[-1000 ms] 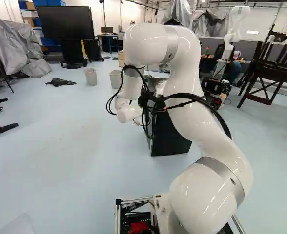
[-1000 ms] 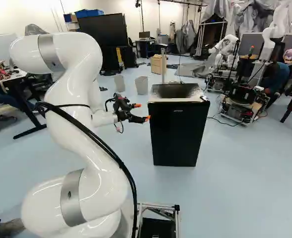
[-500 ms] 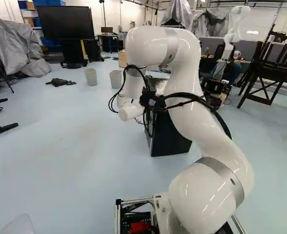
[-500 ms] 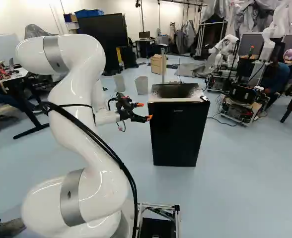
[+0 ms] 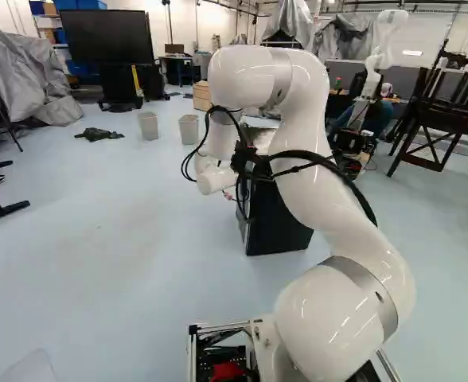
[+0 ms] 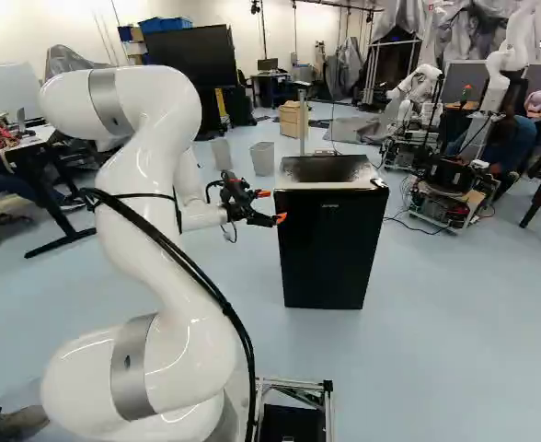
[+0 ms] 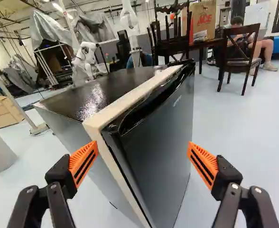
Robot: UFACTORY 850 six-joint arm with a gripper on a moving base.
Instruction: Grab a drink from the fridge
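My gripper [image 6: 272,206] is beside the upper left corner of the black fridge [image 6: 330,250] in the right base view. In the wrist view the gripper [image 7: 143,160] stands wide open, with the near edge of the fridge [image 7: 153,142] ahead, in line with the space between its orange pads. The fridge door is shut, and a pale strip runs along its top behind the door. Whether a pad touches the fridge I cannot tell. The left base view shows the fridge [image 5: 278,227] partly behind my arm, which hides the fingers. No drink is visible.
Two bins [image 6: 262,158] and a wooden box [image 6: 293,120] stand behind the fridge. Another robot [image 6: 450,184] is at the back right, one more white arm beside it. Dark chairs [image 7: 239,50] are beyond the fridge. A table [image 6: 22,147] stands left in the right base view.
My arm has shifted a little to the right in both base views, bringing the gripper closer to the fridge's edge. The base and fridge have stayed put.
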